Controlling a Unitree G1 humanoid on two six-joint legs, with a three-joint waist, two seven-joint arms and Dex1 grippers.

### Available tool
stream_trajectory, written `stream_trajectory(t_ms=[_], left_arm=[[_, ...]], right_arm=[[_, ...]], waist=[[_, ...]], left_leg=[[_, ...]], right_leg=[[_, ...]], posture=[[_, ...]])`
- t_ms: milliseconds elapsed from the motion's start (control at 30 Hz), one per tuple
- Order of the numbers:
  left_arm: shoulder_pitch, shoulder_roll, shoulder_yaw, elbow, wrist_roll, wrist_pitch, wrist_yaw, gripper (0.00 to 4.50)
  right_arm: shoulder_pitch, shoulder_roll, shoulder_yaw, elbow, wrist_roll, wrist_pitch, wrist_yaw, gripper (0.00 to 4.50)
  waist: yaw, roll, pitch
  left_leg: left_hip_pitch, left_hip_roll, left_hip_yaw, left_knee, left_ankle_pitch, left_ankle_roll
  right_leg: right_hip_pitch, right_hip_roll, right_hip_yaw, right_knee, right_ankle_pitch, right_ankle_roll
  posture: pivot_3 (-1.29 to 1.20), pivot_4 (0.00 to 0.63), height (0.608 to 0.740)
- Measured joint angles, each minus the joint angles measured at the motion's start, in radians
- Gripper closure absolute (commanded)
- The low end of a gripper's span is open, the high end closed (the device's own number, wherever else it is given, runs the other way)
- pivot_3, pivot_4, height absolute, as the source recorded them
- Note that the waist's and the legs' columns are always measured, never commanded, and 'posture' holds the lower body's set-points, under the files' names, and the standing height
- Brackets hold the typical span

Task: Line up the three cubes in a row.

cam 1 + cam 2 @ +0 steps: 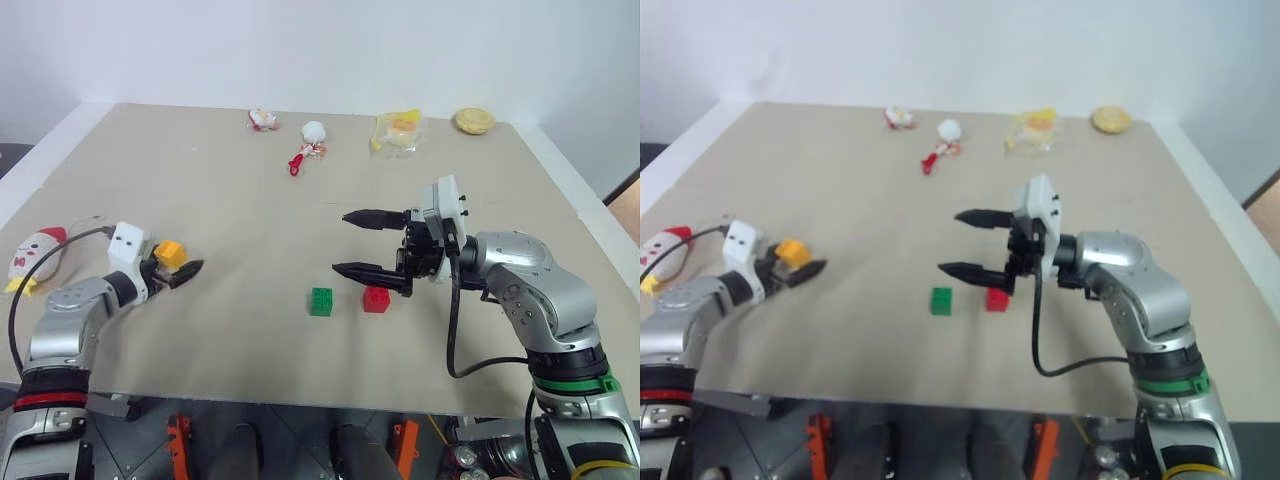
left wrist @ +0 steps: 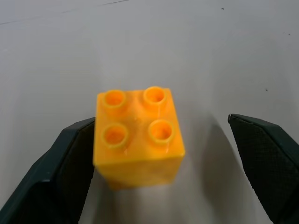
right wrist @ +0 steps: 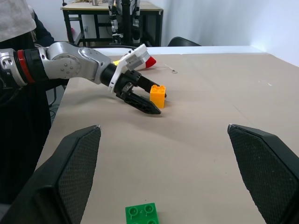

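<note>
The yellow-orange cube (image 1: 170,252) sits studs-up on the left part of the tan table (image 1: 250,210). My left gripper (image 1: 176,263) is open around it: in the left wrist view one finger (image 2: 60,172) touches the cube (image 2: 138,135) and the other finger (image 2: 266,158) stands apart. The green cube (image 1: 320,301) and the red cube (image 1: 376,299) lie side by side, a small gap between them, near the table's front middle. My right gripper (image 1: 340,242) hangs open above the table just beyond them, pointing left with nothing between its fingers.
A white plush toy with a red tip (image 1: 35,250) lies at the left edge. Along the back lie small white-and-red trinkets (image 1: 262,120) (image 1: 312,135), a yellow packet (image 1: 397,130) and a round yellow thing (image 1: 474,120).
</note>
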Motion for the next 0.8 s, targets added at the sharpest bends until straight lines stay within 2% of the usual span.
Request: stream_trajectory(t_ms=[67, 100, 200, 333, 467, 633, 800], left_arm=[[-0.004, 0.000, 0.000, 0.006, 0.003, -0.010, 0.004, 1.87], [-0.007, 0.000, 0.000, 0.012, 0.006, -0.016, 0.006, 2.40], [-0.008, 0.000, 0.000, 0.018, 0.011, -0.022, 0.012, 3.12], [-0.008, 0.000, -0.001, 0.012, 0.003, -0.014, -0.001, 3.12], [-0.008, -0.005, -0.040, -0.108, -0.082, 0.042, -0.135, 3.12], [-0.030, -0.017, -0.182, -0.187, -0.101, 0.026, -0.323, 3.12], [-0.113, -0.027, -0.334, -0.122, -0.037, -0.129, -0.519, 3.12]], right_arm=[[0.001, -0.002, 0.000, -0.001, 0.001, 0.003, 0.000, 0.00], [0.001, -0.003, 0.000, -0.001, 0.001, 0.006, 0.000, 0.00], [0.001, -0.003, 0.000, -0.001, 0.001, 0.007, 0.000, 0.00], [0.003, -0.014, -0.002, -0.006, 0.010, 0.009, 0.009, 0.00], [0.042, -0.079, -0.032, -0.037, 0.041, 0.027, 0.057, 0.00], [0.104, -0.138, -0.056, -0.048, 0.050, 0.045, 0.080, 0.00], [0.154, -0.167, -0.095, -0.067, 0.050, 0.057, 0.063, 0.00]], waist=[[0.000, 0.000, 0.000], [0.000, 0.000, 0.000], [0.000, 0.000, 0.000], [0.000, 0.000, 0.000], [0.007, 0.000, 0.000], [0.008, 0.000, 0.000], [0.006, 0.000, 0.000]], left_leg=[[0.000, 0.000, 0.000, 0.000, 0.000, 0.000], [0.000, 0.000, 0.000, 0.000, 0.000, 0.000], [0.000, 0.000, 0.000, 0.000, 0.000, 0.000], [0.000, 0.000, 0.000, 0.000, 0.000, 0.000], [-0.001, -0.001, 0.000, 0.000, 0.000, 0.000], [0.000, -0.001, 0.001, 0.000, 0.000, 0.000], [0.000, -0.001, 0.000, 0.000, 0.000, 0.000]], right_leg=[[0.000, 0.000, 0.000, 0.000, 0.000, 0.000], [0.000, 0.000, 0.000, 0.000, 0.000, 0.000], [0.000, 0.000, 0.000, 0.000, 0.000, 0.000], [0.000, 0.000, 0.000, 0.000, 0.000, 0.000], [0.001, -0.001, 0.000, 0.000, 0.000, -0.001], [0.000, -0.001, 0.001, 0.000, -0.001, 0.000], [0.000, 0.000, 0.001, 0.000, 0.000, 0.000]], posture=[[0.00, 0.150, 0.738], [0.00, 0.150, 0.738], [0.00, 0.150, 0.738], [0.00, 0.150, 0.738], [0.00, 0.150, 0.738], [0.00, 0.150, 0.738], [0.00, 0.150, 0.738]])
